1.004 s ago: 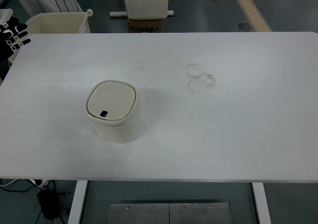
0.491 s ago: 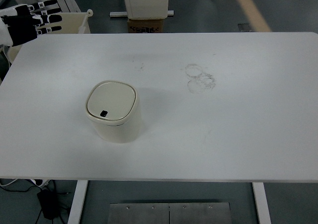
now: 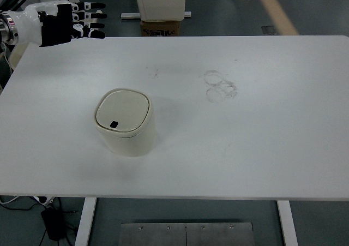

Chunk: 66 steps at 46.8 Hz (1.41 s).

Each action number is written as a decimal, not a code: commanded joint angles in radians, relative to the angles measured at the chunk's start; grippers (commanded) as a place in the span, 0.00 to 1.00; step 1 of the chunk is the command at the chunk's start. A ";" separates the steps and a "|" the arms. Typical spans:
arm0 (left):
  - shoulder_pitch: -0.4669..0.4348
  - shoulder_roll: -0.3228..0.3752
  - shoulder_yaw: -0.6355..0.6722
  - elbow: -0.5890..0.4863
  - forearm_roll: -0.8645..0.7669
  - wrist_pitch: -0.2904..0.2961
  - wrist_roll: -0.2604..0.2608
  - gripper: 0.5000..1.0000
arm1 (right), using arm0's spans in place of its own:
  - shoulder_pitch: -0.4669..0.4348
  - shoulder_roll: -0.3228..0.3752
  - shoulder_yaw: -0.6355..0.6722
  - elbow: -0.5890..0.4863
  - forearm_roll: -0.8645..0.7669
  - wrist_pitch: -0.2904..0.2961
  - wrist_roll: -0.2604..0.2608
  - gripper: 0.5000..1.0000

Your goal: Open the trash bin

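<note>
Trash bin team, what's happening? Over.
Left hand open, far-left corner, fingers spread. Cream rounded plastic trash bin shut, untouched. Nothing in the way.

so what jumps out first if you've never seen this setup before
A small cream plastic trash bin with a rounded square lid, shut, stands alone on the left-centre of the wide white table. At the far left corner the black-and-white left robot hand hovers with fingers spread, holding nothing. Faint ring-shaped smudges mark the tabletop right of centre.

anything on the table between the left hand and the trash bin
Nothing: in the head view only bare white table lies between the left hand and the trash bin.
</note>
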 commanded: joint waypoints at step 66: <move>-0.506 -0.002 0.592 -0.372 0.147 -0.245 0.050 1.00 | 0.009 0.000 0.000 0.000 -0.002 0.000 0.000 0.98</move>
